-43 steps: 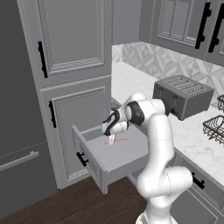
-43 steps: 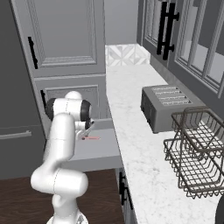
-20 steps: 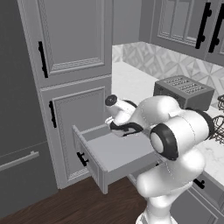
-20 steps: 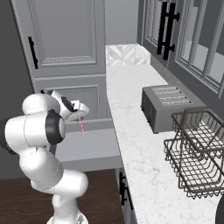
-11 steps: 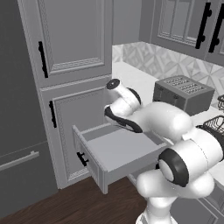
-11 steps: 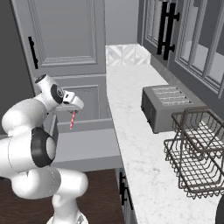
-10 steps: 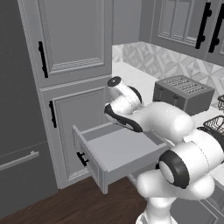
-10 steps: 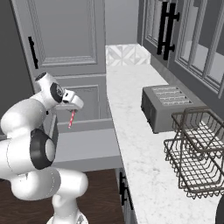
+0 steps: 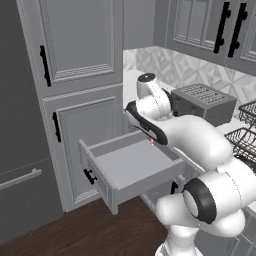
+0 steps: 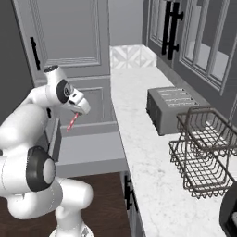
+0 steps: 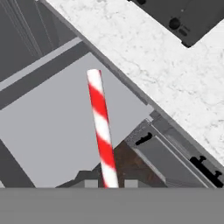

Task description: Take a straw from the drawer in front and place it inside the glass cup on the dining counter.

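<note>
Right base view: gripper (image 10: pixel 74 113) is hanging above the open drawer (image 10: pixel 90 146), jaws clamped on the red-and-white striped straw (image 10: pixel 70 122), whose long axis is pointing downward from them.

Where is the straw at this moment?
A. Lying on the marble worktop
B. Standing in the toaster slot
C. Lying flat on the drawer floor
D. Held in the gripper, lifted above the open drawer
D: the red-and-white straw hangs from the shut gripper above the open drawer; the hand view shows it gripped at its base, pointing out over the drawer floor.
</note>
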You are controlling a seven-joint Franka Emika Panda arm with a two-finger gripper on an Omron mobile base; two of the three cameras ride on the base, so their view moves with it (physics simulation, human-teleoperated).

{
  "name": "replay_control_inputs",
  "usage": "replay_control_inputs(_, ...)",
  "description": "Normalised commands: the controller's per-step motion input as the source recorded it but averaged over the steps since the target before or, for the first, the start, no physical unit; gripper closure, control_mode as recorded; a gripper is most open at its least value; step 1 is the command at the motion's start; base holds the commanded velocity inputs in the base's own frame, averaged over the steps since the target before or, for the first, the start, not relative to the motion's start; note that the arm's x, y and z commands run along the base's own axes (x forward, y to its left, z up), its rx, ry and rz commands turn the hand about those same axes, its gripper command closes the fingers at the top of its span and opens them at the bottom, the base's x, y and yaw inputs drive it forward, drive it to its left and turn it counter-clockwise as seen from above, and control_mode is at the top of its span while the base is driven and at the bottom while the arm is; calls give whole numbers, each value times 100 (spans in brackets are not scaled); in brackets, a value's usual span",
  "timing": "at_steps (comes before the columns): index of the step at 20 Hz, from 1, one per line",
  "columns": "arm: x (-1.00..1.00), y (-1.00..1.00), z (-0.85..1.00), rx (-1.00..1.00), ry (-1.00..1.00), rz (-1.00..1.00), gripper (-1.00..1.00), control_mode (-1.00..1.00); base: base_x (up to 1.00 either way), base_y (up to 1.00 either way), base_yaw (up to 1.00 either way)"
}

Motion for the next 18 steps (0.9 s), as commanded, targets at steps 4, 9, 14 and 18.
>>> replay_control_inputs(4,0,0,0,0,0,0,100,100,-100,1,-2)
replay_control_inputs(9,0,0,0,0,0,0,100,100,-93,40,32)
replay_control_inputs(14,0,0,0,0,0,0,100,100,-29,57,88)
replay_control_inputs(18,0,0,0,0,0,0,100,100,-14,36,100)
